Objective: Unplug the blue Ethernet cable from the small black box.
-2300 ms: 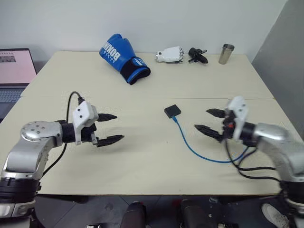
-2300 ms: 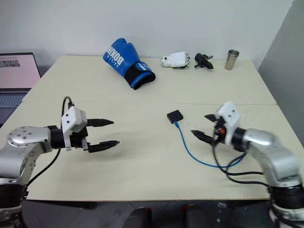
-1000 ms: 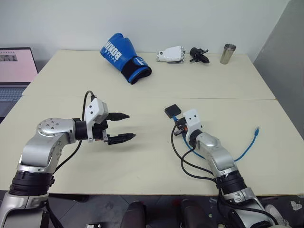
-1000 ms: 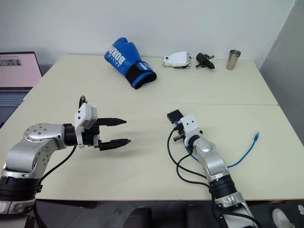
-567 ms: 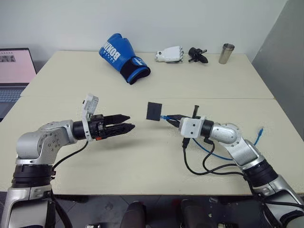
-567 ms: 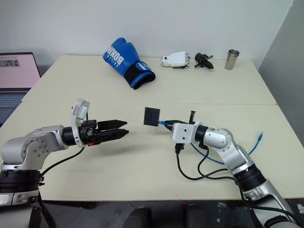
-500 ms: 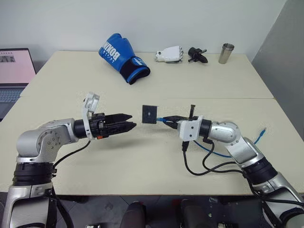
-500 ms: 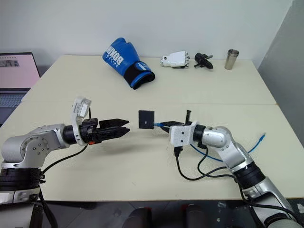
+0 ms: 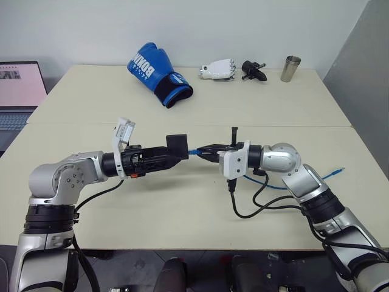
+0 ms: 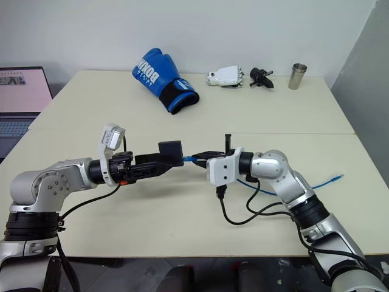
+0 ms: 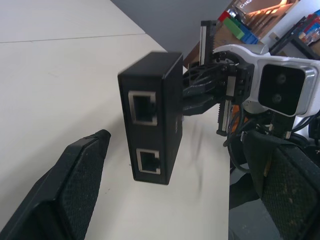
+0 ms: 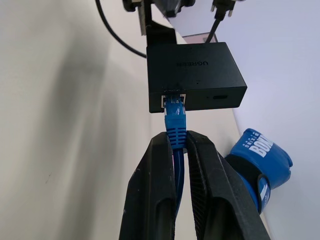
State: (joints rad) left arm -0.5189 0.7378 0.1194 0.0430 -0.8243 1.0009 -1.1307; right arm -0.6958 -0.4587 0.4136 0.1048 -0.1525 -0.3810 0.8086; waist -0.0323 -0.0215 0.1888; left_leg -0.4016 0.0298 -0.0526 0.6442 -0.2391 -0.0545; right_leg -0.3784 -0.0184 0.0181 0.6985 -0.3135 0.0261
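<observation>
Here the small flat matte-black box (image 9: 177, 143) hangs above the middle of the pale counter (image 9: 182, 201), carried by the thin bright-blue Ethernet cable (image 12: 175, 131) plugged into one of its ports. The right tool (image 12: 176, 145) is clamped shut on that cable just behind the plug. The left tool (image 9: 167, 156) faces it with fingers (image 11: 70, 190) spread wide on either side of the box, not visibly touching it; two empty ports face that wrist camera.

The cable's slack trails over the counter toward the right edge, partly hidden behind the right arm and its black wires; its free plug (image 9: 340, 171) lies near that edge.

Well behind, along the far edge, sit a blue boxing glove (image 9: 159, 74), a white robotic hand (image 9: 217, 70), a knobby black gadget (image 9: 252, 70) and a metal cup (image 9: 290, 68). A laptop (image 9: 21, 91) is cut off at left. The counter beneath both tools is bare.
</observation>
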